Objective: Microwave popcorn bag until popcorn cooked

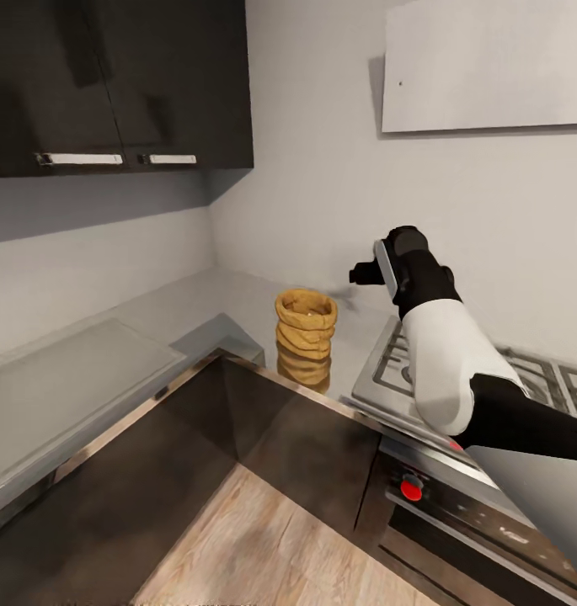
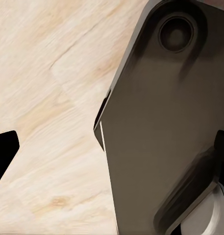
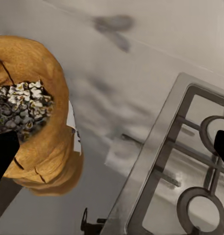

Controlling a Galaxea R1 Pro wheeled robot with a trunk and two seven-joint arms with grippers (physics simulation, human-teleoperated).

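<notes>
The tan popcorn bag [image 1: 306, 335] stands upright on the grey countertop [image 1: 229, 299] near the inner corner. In the right wrist view the popcorn bag [image 3: 45, 142] is open at the top, with pale and dark popcorn [image 3: 21, 107] inside. My right gripper [image 1: 365, 273] hovers above the counter, right of the bag and a little higher than its rim. That right gripper [image 3: 112, 149] is open, its fingertips [image 3: 4, 154] spread wide and holding nothing. My left gripper [image 2: 112, 152] is open too, pointing down at the wooden floor. The microwave is out of view.
A grated gas hob [image 1: 389, 370] lies just right of the bag, under my right forearm, above a black oven with a red knob [image 1: 412, 488]. Dark wall cabinets [image 1: 111, 84] hang over the left counter. My grey base [image 2: 165, 127] shows beside the left gripper.
</notes>
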